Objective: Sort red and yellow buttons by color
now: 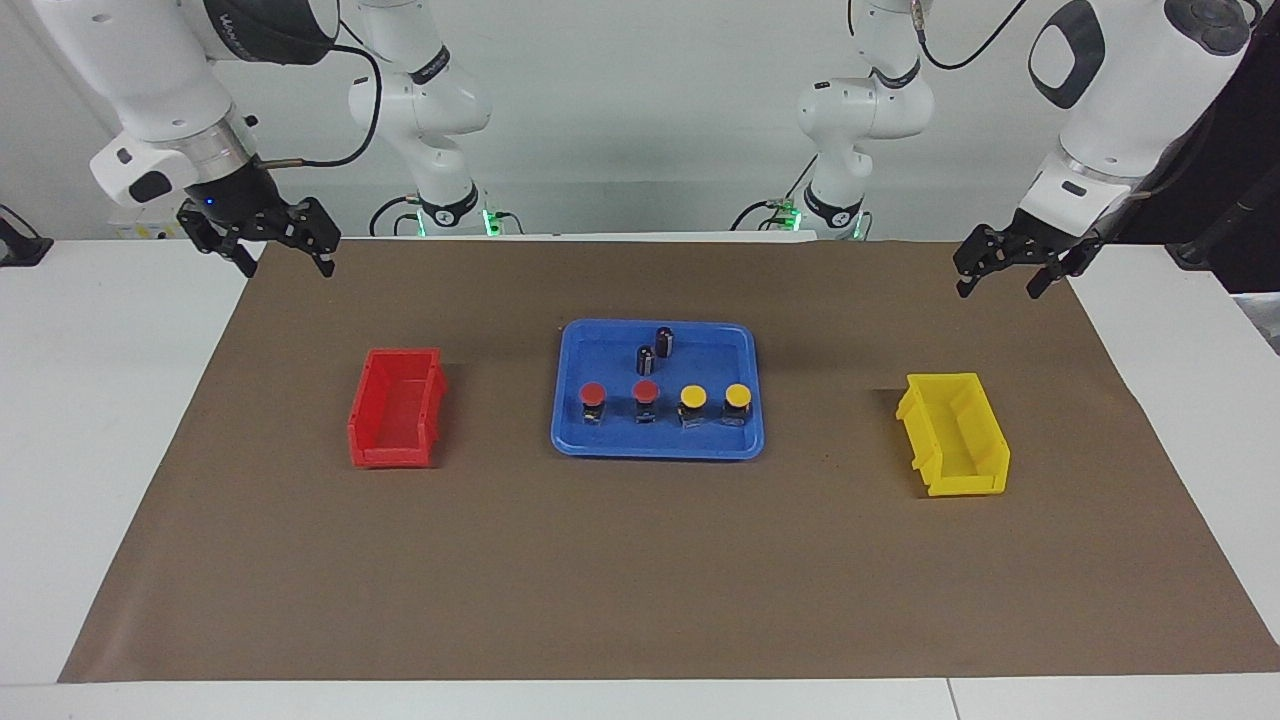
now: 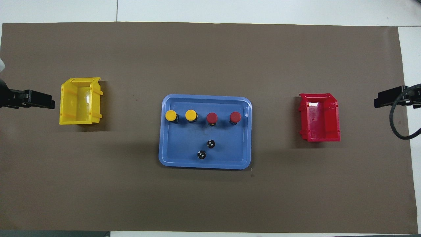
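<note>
**All four buttons in the tray, both arms waiting**

Four buttons stand in a row in the blue tray [image 1: 570,440] at mid-table; two red buttons [image 1: 593,392] [image 1: 646,391] sit toward the right arm's end, two yellow buttons [image 1: 692,396] [image 1: 738,394] toward the left arm's end; all upright, caps up, none touching. Two dark cylinders [image 1: 665,341] [image 1: 646,360] stand in the same tray, nearer the robots than the row. The red bin [image 1: 397,407] lies toward the right arm's end, the yellow bin [image 1: 955,434] toward the left arm's end, each well apart from the tray. The right gripper [image 1: 285,262] hangs over the brown mat's [image 1: 640,570] edge, jaws wide, nothing held; the left gripper [image 1: 1000,283] hangs over the mat's edge at its own end, jaws wide, nothing held.
</note>
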`<action>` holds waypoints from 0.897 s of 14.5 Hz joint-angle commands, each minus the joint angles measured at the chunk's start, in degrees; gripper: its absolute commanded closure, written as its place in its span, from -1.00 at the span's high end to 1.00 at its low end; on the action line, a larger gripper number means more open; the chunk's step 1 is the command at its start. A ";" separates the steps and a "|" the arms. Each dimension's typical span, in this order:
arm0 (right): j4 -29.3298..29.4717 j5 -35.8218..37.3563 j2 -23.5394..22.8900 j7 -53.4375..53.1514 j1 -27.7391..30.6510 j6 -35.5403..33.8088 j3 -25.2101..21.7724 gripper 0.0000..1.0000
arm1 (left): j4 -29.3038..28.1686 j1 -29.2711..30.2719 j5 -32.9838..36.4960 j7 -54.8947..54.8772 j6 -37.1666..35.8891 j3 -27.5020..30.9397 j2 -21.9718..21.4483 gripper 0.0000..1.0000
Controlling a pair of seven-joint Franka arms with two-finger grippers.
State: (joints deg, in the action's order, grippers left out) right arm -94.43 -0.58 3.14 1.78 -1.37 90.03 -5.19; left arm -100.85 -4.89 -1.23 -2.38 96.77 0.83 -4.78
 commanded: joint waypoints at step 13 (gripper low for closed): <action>-0.32 0.75 0.02 1.03 -1.97 0.85 0.44 1.00 | -0.49 0.06 -0.35 -0.61 -0.71 0.13 -0.67 1.00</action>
State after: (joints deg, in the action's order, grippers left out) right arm -94.43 -0.51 3.05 1.92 -3.99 90.67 -4.82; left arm -100.85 -4.89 -1.23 -2.38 96.77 0.83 -4.78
